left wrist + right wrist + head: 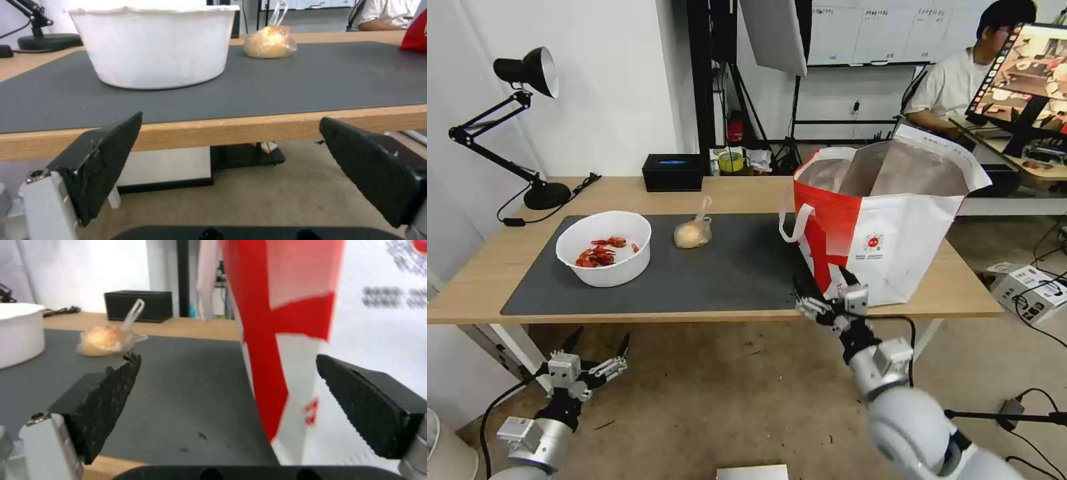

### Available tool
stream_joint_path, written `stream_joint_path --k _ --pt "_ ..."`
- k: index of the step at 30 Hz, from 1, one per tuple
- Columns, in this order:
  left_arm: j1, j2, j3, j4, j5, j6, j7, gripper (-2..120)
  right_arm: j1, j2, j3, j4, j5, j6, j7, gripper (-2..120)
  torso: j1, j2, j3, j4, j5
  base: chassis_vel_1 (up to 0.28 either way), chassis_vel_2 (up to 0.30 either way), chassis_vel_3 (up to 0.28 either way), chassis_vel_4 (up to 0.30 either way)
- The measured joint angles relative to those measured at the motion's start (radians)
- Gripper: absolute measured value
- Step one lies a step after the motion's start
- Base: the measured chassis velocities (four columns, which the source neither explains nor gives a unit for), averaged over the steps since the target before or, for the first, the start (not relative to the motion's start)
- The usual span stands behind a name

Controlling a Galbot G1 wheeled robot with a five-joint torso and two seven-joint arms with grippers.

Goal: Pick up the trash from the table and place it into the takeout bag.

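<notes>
**Two open grippers, two pieces of trash on the mat**

One takeout bag (pixel 887 220) stands just beyond the right gripper (pixel 822 293), jaws wide, empty. One white bowl (pixel 604 247) and one knotted bag (pixel 692 233) lie beyond the left gripper (pixel 597 349), spread empty below the table (pixel 747 193) edge.

Left gripper (pixel 599 351) low, right gripper (pixel 820 288) raised, both apparently agape.
</notes>
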Motion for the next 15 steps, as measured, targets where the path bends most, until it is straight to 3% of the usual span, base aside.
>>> stream_joint_path --k 15 --pt "0.024 -0.01 -0.006 -0.013 0.009 -0.014 0.002 100 -0.147 0.103 0.019 -0.062 -0.109 0.106 -0.002 100 0.0 0.0 0.0 0.0001 0.0 0.0 0.0 0.0 0.0"
